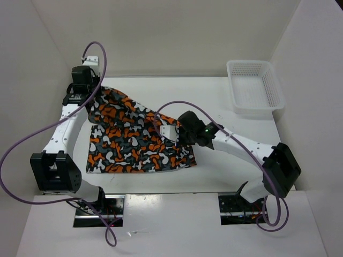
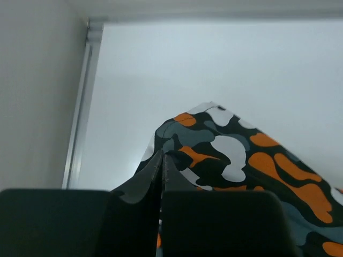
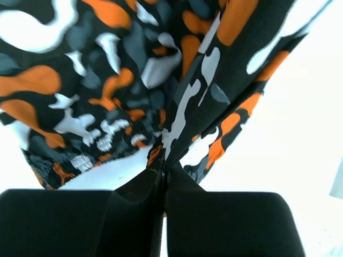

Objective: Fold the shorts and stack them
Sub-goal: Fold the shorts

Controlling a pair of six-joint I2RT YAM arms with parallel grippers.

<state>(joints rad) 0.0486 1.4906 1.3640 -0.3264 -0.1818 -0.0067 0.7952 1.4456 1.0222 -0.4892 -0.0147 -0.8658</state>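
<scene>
Blotch-print orange, grey, white and black fabric shorts (image 1: 134, 144), spanning from the far-left corner of the tabletop (image 1: 214, 101) toward centre, clamped at either end by left fingers (image 2: 142, 184) and right fingers (image 3: 182, 184).

White links, black joints (image 1: 53, 171), purple cables (image 1: 181, 102).
The left arm (image 1: 64, 126) and right arm (image 1: 244, 144) were white-shelled; the left gripper (image 2: 162, 158) and right gripper (image 3: 162, 170) were matte black.

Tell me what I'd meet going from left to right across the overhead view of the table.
left hand, shut on the far-left corner of the shorts → shorts → right hand, shut on their right side → white mesh basket, apart from everything else at the far right.
</scene>
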